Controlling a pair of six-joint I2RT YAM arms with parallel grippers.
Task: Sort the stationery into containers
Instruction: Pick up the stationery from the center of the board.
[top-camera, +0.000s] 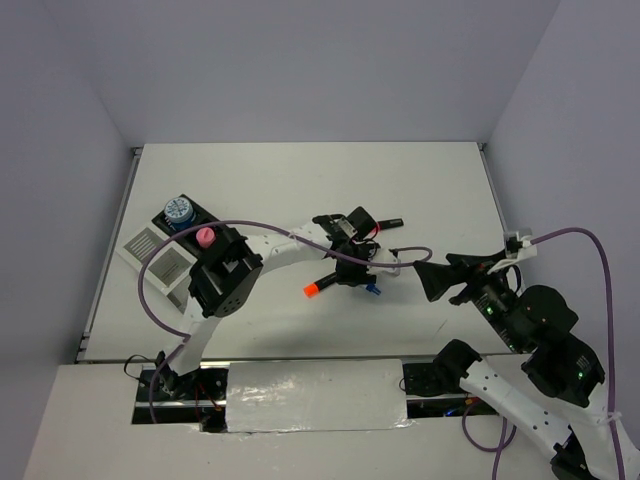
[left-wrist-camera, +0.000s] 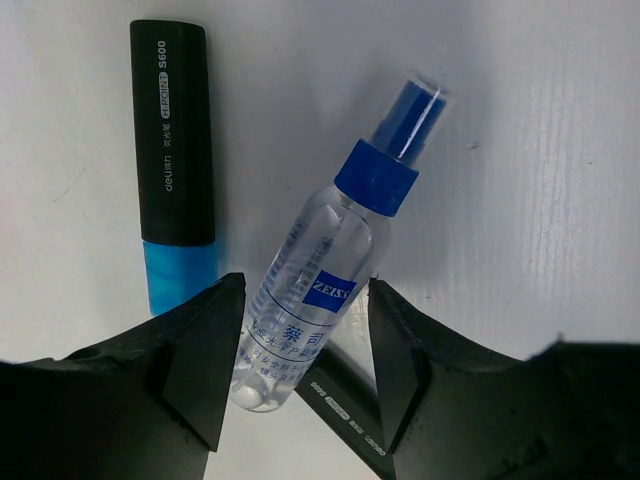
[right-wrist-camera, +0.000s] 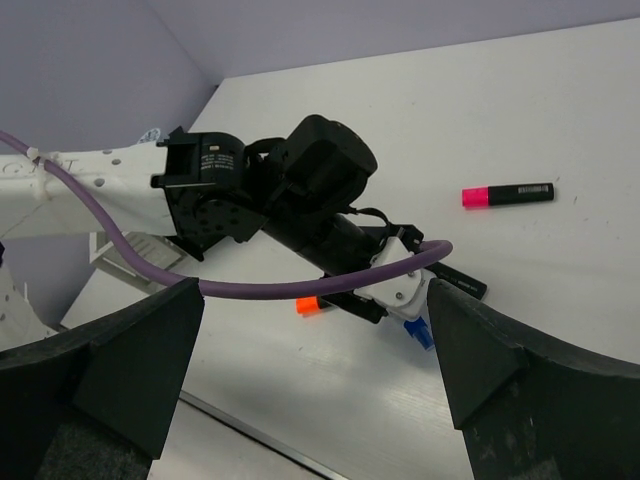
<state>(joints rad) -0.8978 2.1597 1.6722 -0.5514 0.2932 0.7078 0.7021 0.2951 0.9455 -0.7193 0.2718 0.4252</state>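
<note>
A clear spray bottle (left-wrist-camera: 330, 270) with a blue cap lies slanted on the table between the fingers of my left gripper (left-wrist-camera: 305, 350). The jaws are half-closed and open, each finger close beside the bottle. A black marker with a blue cap (left-wrist-camera: 175, 170) lies just left of it, and another black marker (left-wrist-camera: 345, 405) passes under the bottle's base. An orange-capped marker (top-camera: 322, 285) lies by the left gripper (top-camera: 360, 272). A pink-capped marker (right-wrist-camera: 505, 194) lies farther back. My right gripper (top-camera: 445, 280) hovers wide open to the right, holding nothing.
The organizer stands at the table's left edge. Its black box (top-camera: 160, 218) holds a blue-white roll (top-camera: 179, 210) and a pink cylinder (top-camera: 204, 237), and the white-grey slotted box (top-camera: 155, 260) adjoins it. A purple cable (right-wrist-camera: 300, 288) arcs off the left arm.
</note>
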